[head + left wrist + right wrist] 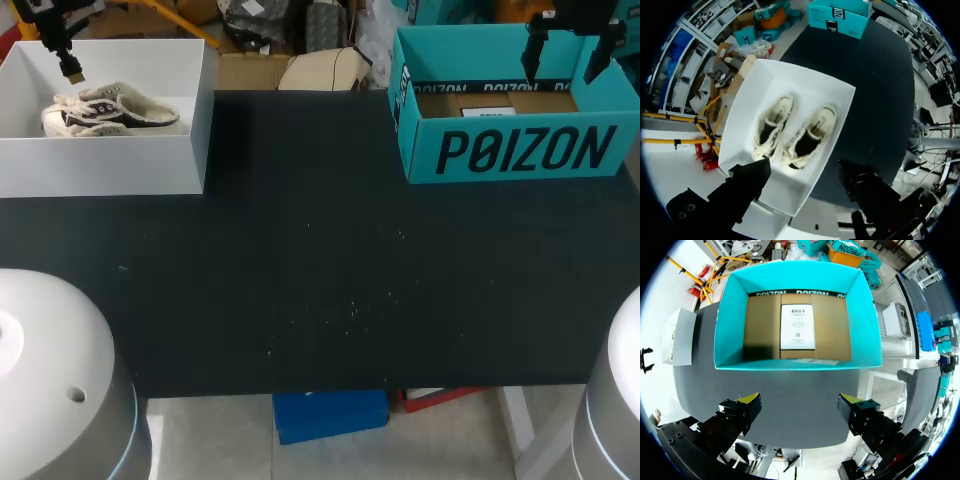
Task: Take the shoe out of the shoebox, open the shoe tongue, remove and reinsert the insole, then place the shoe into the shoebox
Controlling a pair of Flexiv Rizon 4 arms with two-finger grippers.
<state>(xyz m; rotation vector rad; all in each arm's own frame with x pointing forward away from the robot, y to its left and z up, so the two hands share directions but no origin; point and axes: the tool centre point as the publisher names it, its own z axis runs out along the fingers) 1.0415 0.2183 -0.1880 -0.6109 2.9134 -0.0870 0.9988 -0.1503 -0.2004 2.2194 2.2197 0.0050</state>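
1. Nearest me in the head view, at 7 and 5 o'clock, bulk the white arm housings (50, 350), either side of the black table (320, 280). Its middle would serve, I judge, as working room for the insole steps.
2. At 10 o'clock the white shoebox (100, 165) holds the cream shoes (110, 112), so nothing is out yet. My left gripper (70, 65) hangs over the box's far corner, which I read as the staging spot for the pick.
3. At 2 o'clock the teal box (520, 150) stands lidless. My right gripper (568, 55) hangs above it with fingers apart, holding nothing.
4. From the left wrist, the fingers (752, 177) are spread wide and empty. The shoes lie side by side ahead of them, openings up, which suits a grab from above.
5. From the right wrist, the yellow tips (751, 399) stand wide apart and bare. Ahead, the teal box shows only a cardboard floor and a white sheet (797, 327). I reckon this arm waits there to stay out of the left arm's way.
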